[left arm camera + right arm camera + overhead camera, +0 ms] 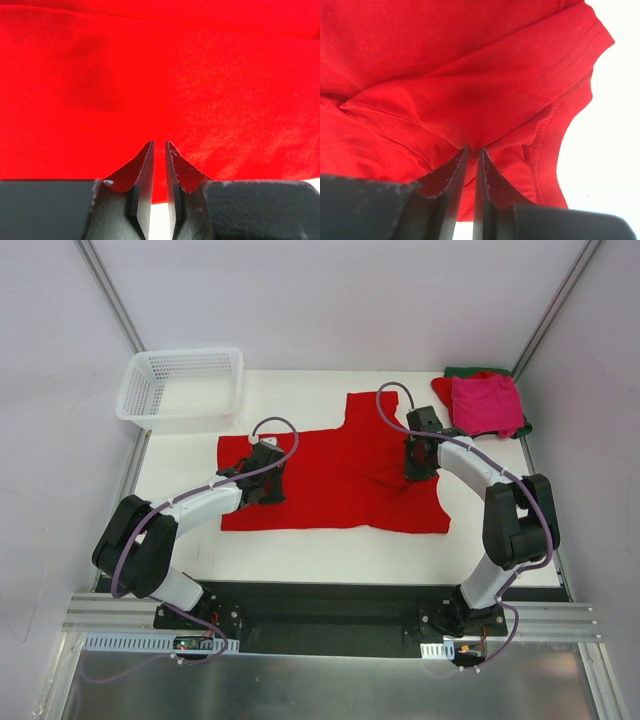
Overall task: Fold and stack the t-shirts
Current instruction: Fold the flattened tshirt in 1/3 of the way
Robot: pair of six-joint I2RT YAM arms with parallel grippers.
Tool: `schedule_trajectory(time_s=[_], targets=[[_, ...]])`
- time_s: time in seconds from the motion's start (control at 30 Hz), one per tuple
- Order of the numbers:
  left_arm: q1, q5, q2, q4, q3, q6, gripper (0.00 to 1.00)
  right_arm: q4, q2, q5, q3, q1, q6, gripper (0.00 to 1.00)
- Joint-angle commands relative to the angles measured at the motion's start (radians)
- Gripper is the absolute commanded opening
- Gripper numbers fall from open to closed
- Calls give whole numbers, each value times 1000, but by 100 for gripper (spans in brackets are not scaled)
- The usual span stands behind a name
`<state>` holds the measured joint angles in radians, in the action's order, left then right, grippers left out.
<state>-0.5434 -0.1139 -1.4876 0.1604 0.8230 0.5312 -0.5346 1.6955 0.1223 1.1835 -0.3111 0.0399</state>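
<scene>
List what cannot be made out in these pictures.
Top view: dark green t-shirt, mostly under the pink t-shirt.
Left wrist view: whether the left gripper pinches the red t-shirt; tips meet cloth.
Right wrist view: same for the right gripper; folds crowd its tips.
Wrist views: shirt outline, cut by edges.

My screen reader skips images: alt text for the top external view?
A bright red t-shirt lies spread on a table, left gripper and right gripper down on it. A white basket back left, magenta-pink shirt back right.
</scene>
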Motion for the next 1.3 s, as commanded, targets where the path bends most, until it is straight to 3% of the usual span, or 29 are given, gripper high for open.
schedule_trajectory(time_s=[0.0,0.37,0.83,1.27], targets=[[-4,-24,-3,-13,21,-17,14,7,3,-7,7,4,-8,12],[-4,-23,-8,-13,22,-17,14,-2,-17,2,8,3,-14,1],[-4,-23,-5,-13,19,-16,14,-36,-43,10,90,4,-20,1],[-4,-23,-8,-13,16,-17,14,-4,73,-12,214,4,-21,1]])
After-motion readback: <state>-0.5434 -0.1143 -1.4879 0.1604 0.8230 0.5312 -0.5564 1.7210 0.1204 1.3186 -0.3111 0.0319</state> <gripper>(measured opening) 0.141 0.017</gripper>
